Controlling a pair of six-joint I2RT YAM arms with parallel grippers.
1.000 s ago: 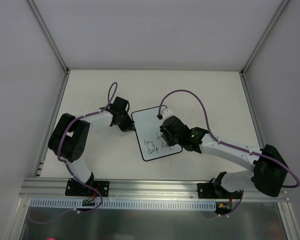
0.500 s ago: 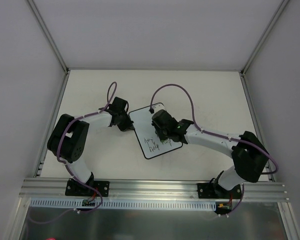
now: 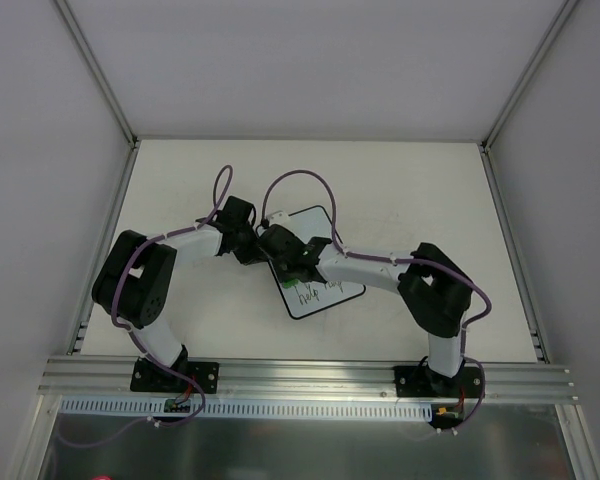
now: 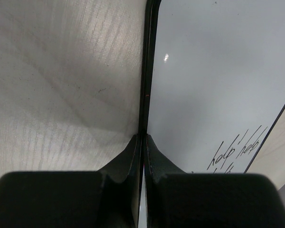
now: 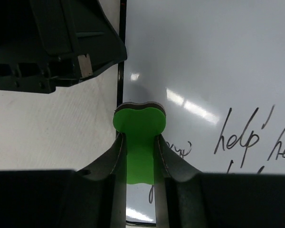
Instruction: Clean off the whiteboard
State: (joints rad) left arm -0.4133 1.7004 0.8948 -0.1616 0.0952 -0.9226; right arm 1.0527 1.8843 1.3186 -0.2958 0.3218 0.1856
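Observation:
The whiteboard lies flat mid-table, tilted, with black handwriting on its near part. My right gripper hangs over the board's left side, shut on a green bone-shaped eraser. In the right wrist view the eraser's head sits on the whiteboard beside its black left border, with "help" scrawls to its right. My left gripper is shut, its tips down on the black left border of the whiteboard. Nothing shows between its fingers.
The left gripper's black body is close to the eraser, just off the board's left edge. White walls and metal rails enclose the cream table. A purple cable loops above the right wrist.
My right arm has swept left across the board with the eraser, from the right side to the left border. Some writing is gone. The left arm has stayed put.

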